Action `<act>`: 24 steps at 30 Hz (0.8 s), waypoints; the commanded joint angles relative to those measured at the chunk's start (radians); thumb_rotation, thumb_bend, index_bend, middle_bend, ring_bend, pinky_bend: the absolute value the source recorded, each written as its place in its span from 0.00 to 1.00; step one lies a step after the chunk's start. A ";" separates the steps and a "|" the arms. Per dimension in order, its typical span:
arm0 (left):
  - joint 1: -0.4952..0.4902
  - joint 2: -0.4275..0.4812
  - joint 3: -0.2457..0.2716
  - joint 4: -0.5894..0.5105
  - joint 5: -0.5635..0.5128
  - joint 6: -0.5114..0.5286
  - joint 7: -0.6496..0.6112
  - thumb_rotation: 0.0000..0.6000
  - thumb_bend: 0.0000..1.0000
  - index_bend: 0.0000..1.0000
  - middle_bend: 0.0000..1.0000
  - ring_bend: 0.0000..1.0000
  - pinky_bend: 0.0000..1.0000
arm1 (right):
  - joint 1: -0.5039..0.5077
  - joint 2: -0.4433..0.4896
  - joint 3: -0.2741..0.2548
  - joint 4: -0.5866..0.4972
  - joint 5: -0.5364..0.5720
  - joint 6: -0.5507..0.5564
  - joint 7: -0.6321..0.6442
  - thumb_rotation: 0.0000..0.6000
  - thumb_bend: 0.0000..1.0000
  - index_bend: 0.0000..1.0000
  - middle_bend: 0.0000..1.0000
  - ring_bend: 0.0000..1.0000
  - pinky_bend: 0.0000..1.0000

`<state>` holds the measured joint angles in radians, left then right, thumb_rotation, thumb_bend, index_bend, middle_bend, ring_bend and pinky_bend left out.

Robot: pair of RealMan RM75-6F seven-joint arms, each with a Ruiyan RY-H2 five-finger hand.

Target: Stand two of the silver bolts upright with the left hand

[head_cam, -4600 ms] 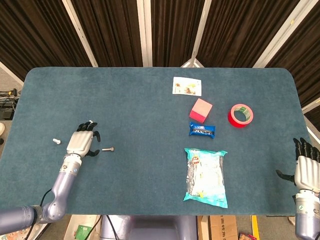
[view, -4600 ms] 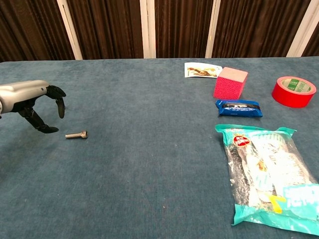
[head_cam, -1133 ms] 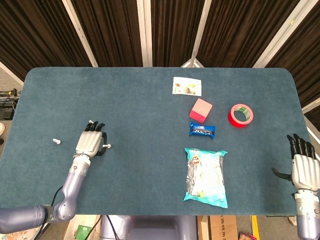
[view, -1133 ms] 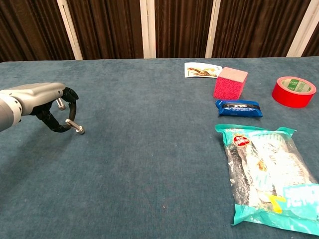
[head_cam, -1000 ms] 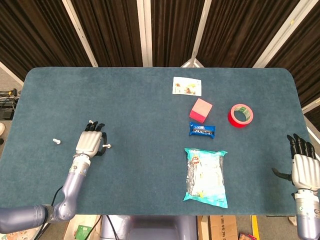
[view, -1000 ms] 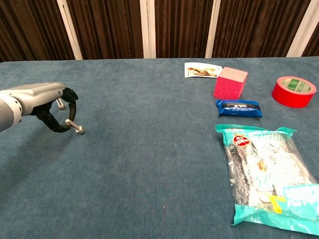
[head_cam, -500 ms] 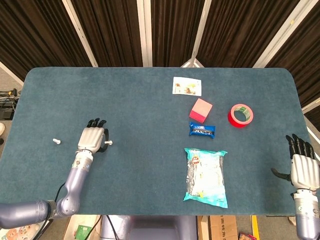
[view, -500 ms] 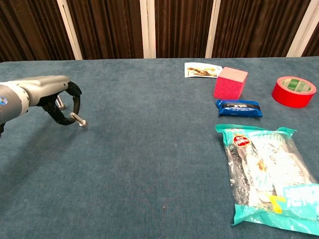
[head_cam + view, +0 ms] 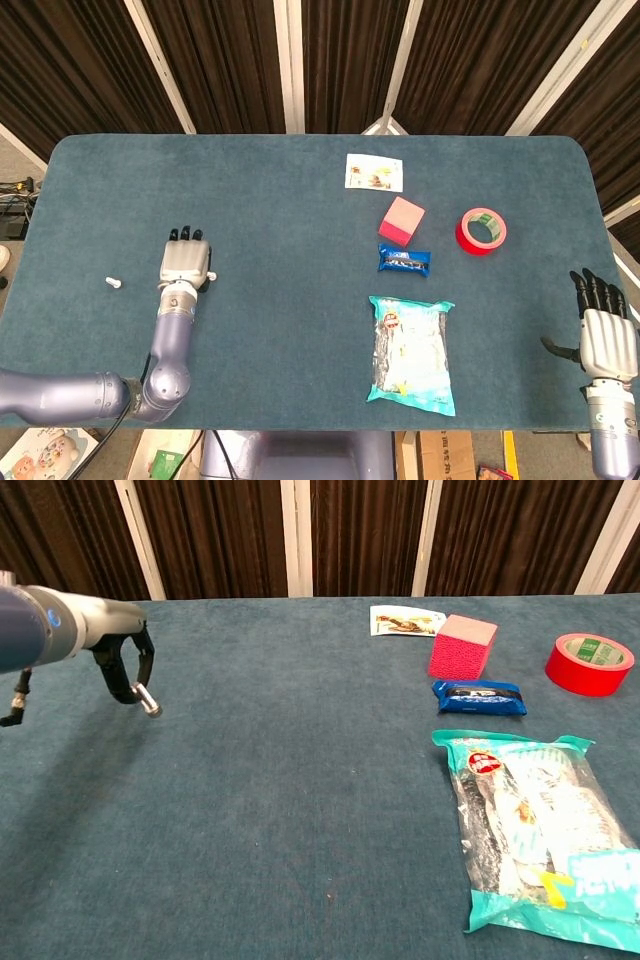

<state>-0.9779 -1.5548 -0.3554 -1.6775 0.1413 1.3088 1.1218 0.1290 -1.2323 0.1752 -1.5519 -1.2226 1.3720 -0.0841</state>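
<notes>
Lifting the short silver bolt (image 9: pixel 146 701) is what you have just done: a second ago its head rested on the teal cloth-covered table (image 9: pixel 300 810), and now it hangs clear of the cloth, pinched in the black fingertips (image 9: pixel 140 670) of your left hand (image 9: pixel 118 660), head low and shank angled up into the grip. From the head view the bolt is mostly hidden under the silver back of the hand (image 9: pixel 184 266), which has also moved a little farther up the table. So you are grasping the bolt but have not yet stood it; it is tilted, not upright, and I judge you need to rotate the wrist and set the head flat on the cloth before letting go.

A second small silver bolt (image 9: pixel 113 283) stands upright to the left of the hand, well apart, untouched.

Your right hand (image 9: pixel 604 339) hovers at the far right edge, fingers spread, holding nothing.
</notes>
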 commanded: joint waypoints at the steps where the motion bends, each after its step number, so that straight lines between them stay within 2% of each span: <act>1: -0.010 -0.006 -0.009 0.019 -0.027 -0.002 0.002 1.00 0.49 0.57 0.11 0.00 0.00 | 0.000 -0.001 0.001 0.001 0.002 -0.001 -0.001 1.00 0.00 0.08 0.02 0.00 0.00; 12: -0.029 -0.034 -0.005 0.113 -0.075 -0.067 -0.009 1.00 0.49 0.57 0.11 0.00 0.00 | 0.004 -0.004 0.003 0.006 0.011 -0.008 -0.005 1.00 0.00 0.08 0.02 0.00 0.00; 24: -0.043 -0.054 0.016 0.139 -0.076 -0.084 -0.015 1.00 0.46 0.57 0.10 0.00 0.00 | 0.004 -0.001 0.003 0.005 0.012 -0.010 -0.005 1.00 0.00 0.08 0.02 0.00 0.00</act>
<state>-1.0203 -1.6080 -0.3410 -1.5402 0.0657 1.2267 1.1075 0.1328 -1.2336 0.1777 -1.5470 -1.2108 1.3623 -0.0887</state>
